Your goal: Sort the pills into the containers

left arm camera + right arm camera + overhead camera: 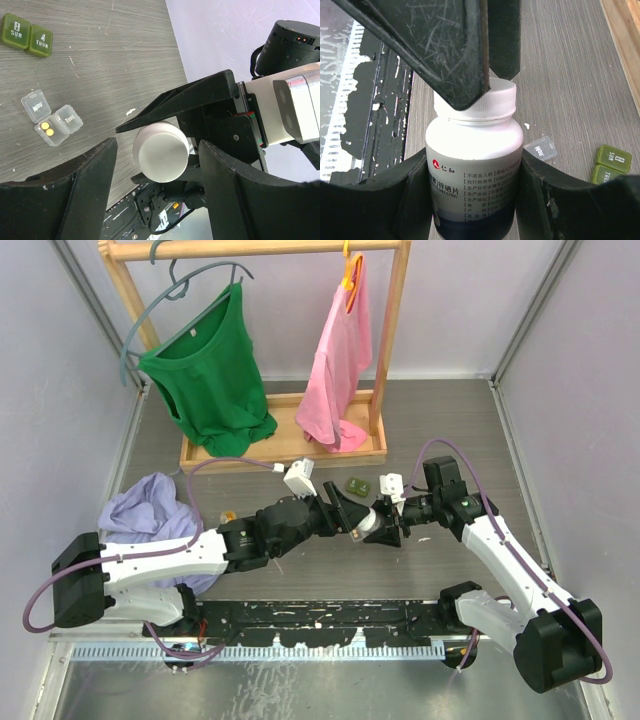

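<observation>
Top external view: grey wood-grain table (470,440), with 2 arms meeting near its middle.
Wooden rack (390,340): stands at the far edge of the table, with 2 garments on hangers.
Green shirt (210,370): hangs on the left side of the rack, its hem bunched on the rack's base.
Pink shirt (340,370): hangs on the right side, its hem also on the base.
Lavender cloth (145,510): crumpled on the table at the left, beside the left arm.
Right gripper (472,170): clamped on the pill bottle (470,145), 1 finger pressed to each side of its white body.
Left gripper (157,150): jaws apart, straddling the cap (161,152), with a gap showing on both sides.
Pill bottle: white with a printed label, held off the table between the 2 grippers, cap on.
Green pill box (26,34): on the table beyond the grippers, with 2 shut lids marked SUN and THUR.
Clear pill box (50,117): on the table near the green one but apart from it, with lids marked MON and TUES, 1 compartment uncovered.
Yellow pills (47,128): 2, side by side in that uncovered compartment.
</observation>
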Controlling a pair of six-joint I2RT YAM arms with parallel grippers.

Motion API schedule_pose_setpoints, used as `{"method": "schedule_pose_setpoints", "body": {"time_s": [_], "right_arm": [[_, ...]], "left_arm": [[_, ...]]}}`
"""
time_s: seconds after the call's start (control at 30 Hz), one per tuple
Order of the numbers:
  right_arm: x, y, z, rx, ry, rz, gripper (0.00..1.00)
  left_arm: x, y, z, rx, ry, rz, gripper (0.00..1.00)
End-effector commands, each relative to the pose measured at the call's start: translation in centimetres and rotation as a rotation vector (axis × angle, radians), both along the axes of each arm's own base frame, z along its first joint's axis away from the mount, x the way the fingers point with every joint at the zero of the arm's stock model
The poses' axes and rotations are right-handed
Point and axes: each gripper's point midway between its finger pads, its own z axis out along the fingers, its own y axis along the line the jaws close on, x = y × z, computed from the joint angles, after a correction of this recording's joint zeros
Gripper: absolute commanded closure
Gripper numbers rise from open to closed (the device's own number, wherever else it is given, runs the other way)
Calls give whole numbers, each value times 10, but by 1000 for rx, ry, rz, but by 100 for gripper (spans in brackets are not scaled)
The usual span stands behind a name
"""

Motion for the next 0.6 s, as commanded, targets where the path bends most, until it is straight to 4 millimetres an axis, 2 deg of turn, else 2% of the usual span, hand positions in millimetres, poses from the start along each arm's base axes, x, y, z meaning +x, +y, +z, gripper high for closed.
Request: {"method": "schedule_pose_setpoints", "body": {"time_s": [0.0,0.17,0.47,0.57], "right_arm": [[4,3,19,29,-69,15,84],[5,3,19,30,-69,14,84],[5,4,18,29,-65,13,84],[4,4,18,29,-64,14,84]], "left_arm": [[0,-6,26,-67,-12,-2,33],[-1,-7,27,-70,-10,-8,41],[-4,-9,22,-69,3,-23,42],[-5,-10,21,-67,5,-29,47]]}}
